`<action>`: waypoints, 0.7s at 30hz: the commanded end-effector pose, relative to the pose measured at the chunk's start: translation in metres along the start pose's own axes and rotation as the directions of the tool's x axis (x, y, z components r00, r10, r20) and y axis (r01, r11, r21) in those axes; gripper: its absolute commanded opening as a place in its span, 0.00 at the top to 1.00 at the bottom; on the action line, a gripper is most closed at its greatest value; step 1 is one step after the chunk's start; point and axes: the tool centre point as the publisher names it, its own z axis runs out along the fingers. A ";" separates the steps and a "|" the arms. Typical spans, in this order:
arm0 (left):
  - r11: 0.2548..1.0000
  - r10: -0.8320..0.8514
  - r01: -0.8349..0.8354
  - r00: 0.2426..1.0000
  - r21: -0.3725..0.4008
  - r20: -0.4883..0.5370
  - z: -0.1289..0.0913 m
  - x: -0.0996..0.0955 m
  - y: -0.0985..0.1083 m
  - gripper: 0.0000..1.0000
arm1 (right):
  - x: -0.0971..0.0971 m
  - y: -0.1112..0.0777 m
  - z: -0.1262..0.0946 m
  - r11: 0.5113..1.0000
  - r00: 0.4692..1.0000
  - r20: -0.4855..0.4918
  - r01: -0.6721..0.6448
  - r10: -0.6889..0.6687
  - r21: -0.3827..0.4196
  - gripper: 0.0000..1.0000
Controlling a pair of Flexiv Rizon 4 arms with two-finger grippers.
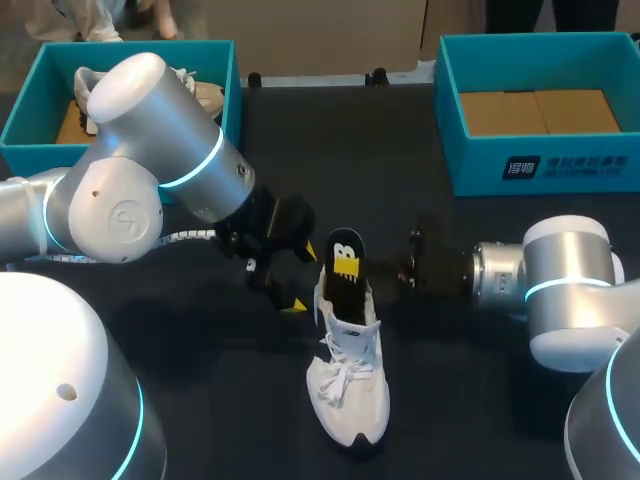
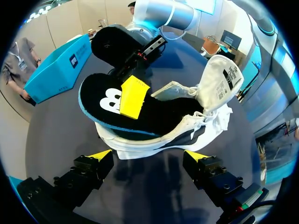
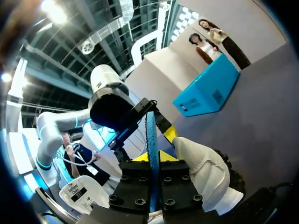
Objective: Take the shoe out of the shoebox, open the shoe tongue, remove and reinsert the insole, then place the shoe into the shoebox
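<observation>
One white shoe (image 1: 347, 385) on table (image 1: 480, 320) mid, toe toward robot, outside both boxes. Black insole (image 2: 168, 114) sticking up out of heel end. R gripper (image 1: 345, 266) clamped on insole from both sides; edge-on btw fingers in R wrist view. L gripper (image 2: 148, 156) spread wide, holding nothing, just beside shoe. Teal shoebox (image 1: 540, 165) far right. Second box (image 1: 20, 120) far left, w/ other shoe (image 1: 195, 95) inside.

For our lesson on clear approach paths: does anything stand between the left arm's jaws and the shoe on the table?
Nothing visible does. In the left wrist view only bare table lies between the open left jaws and the shoe. The right jaws, shut on the insole, sit on the shoe's far side.
</observation>
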 end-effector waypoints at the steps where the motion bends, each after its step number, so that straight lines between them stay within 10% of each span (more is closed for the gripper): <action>1: 1.000 0.001 -0.001 1.000 0.001 0.000 0.001 0.000 0.000 0.00 | -0.007 -0.009 0.001 1.000 1.000 -0.005 -0.029 0.029 0.009 1.00; 14: 1.000 0.001 -0.001 1.000 0.001 0.000 0.001 0.000 0.000 0.00 | 0.003 -0.048 0.002 0.993 0.993 0.042 -0.115 0.114 0.023 1.00; 21: 1.000 0.001 -0.001 1.000 0.001 0.000 0.001 0.000 0.000 0.00 | 0.012 -0.034 0.004 0.998 0.998 0.036 -0.055 0.054 0.029 0.53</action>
